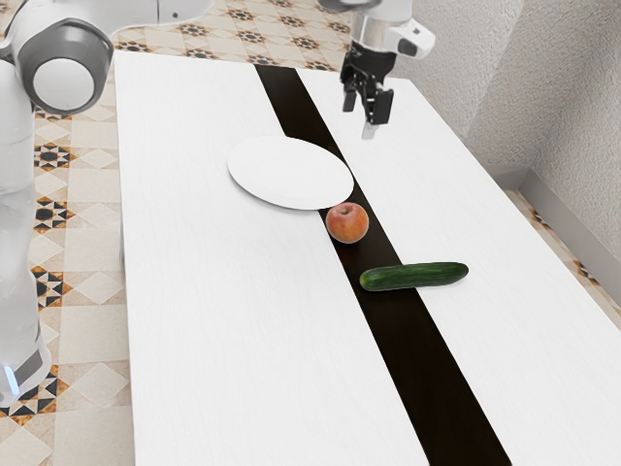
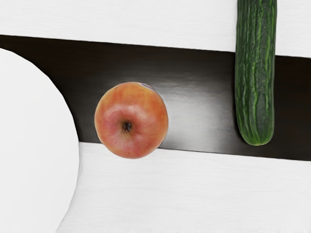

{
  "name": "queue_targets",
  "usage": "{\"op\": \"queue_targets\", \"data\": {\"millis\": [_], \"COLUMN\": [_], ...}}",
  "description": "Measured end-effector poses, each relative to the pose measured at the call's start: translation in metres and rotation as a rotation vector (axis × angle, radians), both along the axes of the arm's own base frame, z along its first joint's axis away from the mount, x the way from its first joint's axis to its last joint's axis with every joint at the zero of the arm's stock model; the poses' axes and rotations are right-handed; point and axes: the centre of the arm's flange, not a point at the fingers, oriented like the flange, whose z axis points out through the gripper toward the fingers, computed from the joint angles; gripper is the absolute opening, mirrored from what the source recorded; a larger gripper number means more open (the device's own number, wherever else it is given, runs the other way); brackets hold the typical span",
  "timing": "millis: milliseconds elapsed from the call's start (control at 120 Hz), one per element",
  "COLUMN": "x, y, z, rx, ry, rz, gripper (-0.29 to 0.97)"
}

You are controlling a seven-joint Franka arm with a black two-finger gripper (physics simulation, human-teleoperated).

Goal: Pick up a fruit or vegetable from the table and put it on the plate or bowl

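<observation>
White table (image 1: 223, 320), dark centre stripe (image 1: 427, 369), stands on patterned floor tiles (image 1: 68, 252).

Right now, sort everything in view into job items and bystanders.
Job: round red-orange apple, long dark-green cucumber, flat white round plate, black two-finger gripper.
Bystanders: white table with black centre stripe, patterned tile floor.

white rounded arm (image 1: 19, 214) with a grey-ringed joint cap (image 1: 63, 76); black two-finger pincer (image 1: 363, 113).
</observation>
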Motion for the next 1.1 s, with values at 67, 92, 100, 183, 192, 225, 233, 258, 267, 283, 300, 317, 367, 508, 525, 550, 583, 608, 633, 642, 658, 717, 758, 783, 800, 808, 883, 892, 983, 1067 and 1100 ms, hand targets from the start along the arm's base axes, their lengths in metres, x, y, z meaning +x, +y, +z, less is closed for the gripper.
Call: {"op": "queue_targets", "data": {"millis": [67, 92, 100, 183, 192, 225, 233, 258, 267, 283, 300, 317, 367, 508, 525, 550, 583, 608, 633, 642, 658, 717, 758, 783, 800, 808, 883, 892, 983, 1067, 1100], "x": [0.000, 0.000, 0.000, 0.000, 0.000, 0.000, 0.001, 0.004, 0.005, 0.007, 0.008, 0.009, 0.014, 0.028, 0.028, 0.027, 0.025, 0.023, 0.021, 0.020, 0.020, 0.019, 0.017, 0.015, 0.014, 0.013, 0.011, 0.011, 0.011, 0.015, 0.016], "y": [-0.005, -0.006, -0.006, -0.006, -0.006, -0.006, -0.006, -0.005, -0.005, -0.005, -0.005, -0.006, -0.011, 0.001, 0.004, 0.010, 0.017, 0.022, 0.024, 0.025, 0.025, 0.023, 0.022, 0.024, 0.027, 0.029, 0.045, 0.046, 0.054, 0.056, 0.059], "z": [0.000, 0.000, 0.000, 0.000, 0.000, 0.000, 0.000, 0.005, 0.008, 0.015, 0.020, 0.024, 0.025, -0.032, -0.039, -0.051, -0.064, -0.073, -0.083, -0.086, -0.092, -0.108, -0.117, -0.121, -0.124, -0.125, -0.131, -0.132, -0.136, -0.141, -0.143], "rx": [0.000, 0.000, 0.000, 0.000, 0.000, 0.001, 0.001, 0.004, 0.005, 0.008, 0.010, 0.012, 0.015, 0.025, 0.026, 0.027, 0.027, 0.026, 0.022, 0.021, 0.019, 0.011, 0.007, 0.005, 0.003, 0.003, 0.001, 0.002, 0.004, 0.008, 0.010], "ry": [0.003, 0.004, 0.004, 0.005, 0.005, 0.004, 0.003, -0.010, -0.017, -0.033, -0.045, -0.055, -0.061, 0.057, 0.074, 0.099, 0.128, 0.144, 0.160, 0.164, 0.171, 0.183, 0.189, 0.191, 0.193, 0.193, 0.189, 0.188, 0.183, 0.169, 0.159], "rz": [-0.008, -0.009, -0.010, -0.011, -0.011, -0.010, -0.009, -0.008, -0.008, -0.007, -0.008, -0.010, -0.017, -0.006, -0.003, 0.004, 0.011, 0.013, 0.012, 0.011, 0.009, -0.007, -0.017, -0.018, -0.016, -0.015, -0.001, 0.000, -0.002, -0.005, -0.002], "gripper": [0.68, 0.68, 0.68, 0.68, 0.68, 0.68, 0.68, 0.68, 0.68, 0.68, 0.68, 0.68, 0.68, 0.68, 0.68, 0.68, 0.68, 0.68, 0.68, 0.68, 0.68, 0.68, 0.68, 0.68, 0.68, 0.68, 0.68, 0.68, 0.68, 0.68, 0.68]}}
